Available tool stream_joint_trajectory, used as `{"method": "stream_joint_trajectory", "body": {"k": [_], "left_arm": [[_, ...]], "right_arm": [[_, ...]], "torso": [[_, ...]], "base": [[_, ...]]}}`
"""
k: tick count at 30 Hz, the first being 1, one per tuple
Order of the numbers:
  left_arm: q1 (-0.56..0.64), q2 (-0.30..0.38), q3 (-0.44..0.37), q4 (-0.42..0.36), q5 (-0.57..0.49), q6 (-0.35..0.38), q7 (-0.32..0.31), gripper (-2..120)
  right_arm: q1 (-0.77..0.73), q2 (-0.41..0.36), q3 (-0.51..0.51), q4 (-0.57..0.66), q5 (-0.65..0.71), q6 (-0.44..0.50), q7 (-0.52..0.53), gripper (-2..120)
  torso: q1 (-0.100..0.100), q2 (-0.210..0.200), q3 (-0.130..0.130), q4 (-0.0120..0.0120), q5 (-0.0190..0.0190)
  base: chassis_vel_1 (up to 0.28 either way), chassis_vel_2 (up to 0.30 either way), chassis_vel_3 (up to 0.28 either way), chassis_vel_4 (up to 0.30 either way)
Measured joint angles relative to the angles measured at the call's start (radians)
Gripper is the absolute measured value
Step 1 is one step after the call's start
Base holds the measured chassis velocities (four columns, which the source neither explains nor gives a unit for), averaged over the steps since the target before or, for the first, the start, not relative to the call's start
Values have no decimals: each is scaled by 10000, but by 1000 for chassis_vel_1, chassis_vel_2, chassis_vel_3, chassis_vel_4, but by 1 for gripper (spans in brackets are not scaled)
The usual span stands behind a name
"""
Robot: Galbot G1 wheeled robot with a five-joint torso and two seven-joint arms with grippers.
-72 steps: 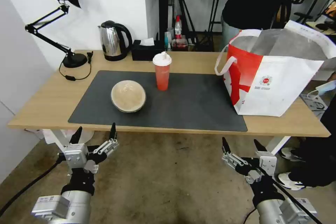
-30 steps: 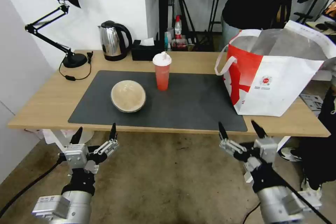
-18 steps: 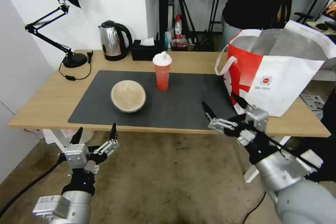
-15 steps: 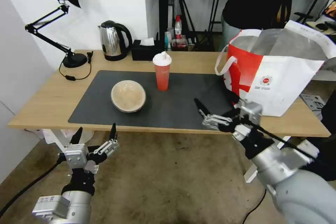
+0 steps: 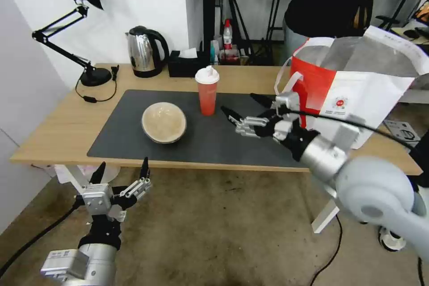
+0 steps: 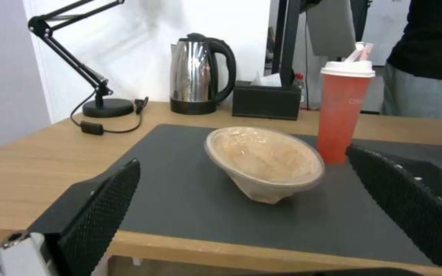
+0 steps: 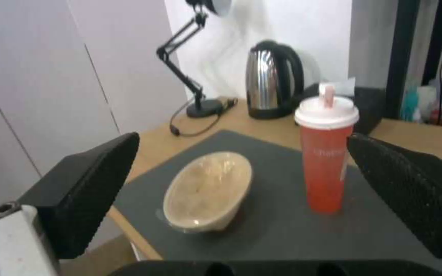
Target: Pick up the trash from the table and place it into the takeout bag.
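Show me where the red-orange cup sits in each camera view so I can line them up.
Head view: the red-orange cup stands on the mat's far edge, just beyond the right gripper.
Left wrist view: the cup stands behind and beside the beige bowl.
Right wrist view: the cup stands between the open jaws, ahead of them.
Shared landmark: the steel kettle behind the cup.

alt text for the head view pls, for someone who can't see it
The right hand, open, reaches over the grey mat beside a red cup, with a beige bowl further left. A white and red bag stands at the table's right end. The left hand hangs open below the table's front edge.
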Motion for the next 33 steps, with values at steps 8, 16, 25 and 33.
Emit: {"method": "stream_joint_trajectory", "body": {"k": [8,16,25,33], "left_arm": [[-47,36,32,93,-9,34,20,100],[-23,-9,19,92,-8,50,19,100],[-51,-16,-15,170,-10,58,-14,100],[-74,-15,-4,254,-10,62,-25,100]], "right_arm": [[1103,543,-812,-646,-13,-694,-112,100],[2726,1280,-1940,-1459,184,-880,-7,100],[3232,1938,-2503,-2395,-167,-1202,845,100],[2970,2094,-2418,-2700,-768,-1486,1464,100]], "torso": [[-2,2,-1,-2,0],[-1,1,-2,0,-1],[-1,1,-1,0,0],[0,1,-1,-1,1]], "base": [[0,0,0,0],[0,0,0,0],[0,0,0,0],[0,0,0,0]]}}
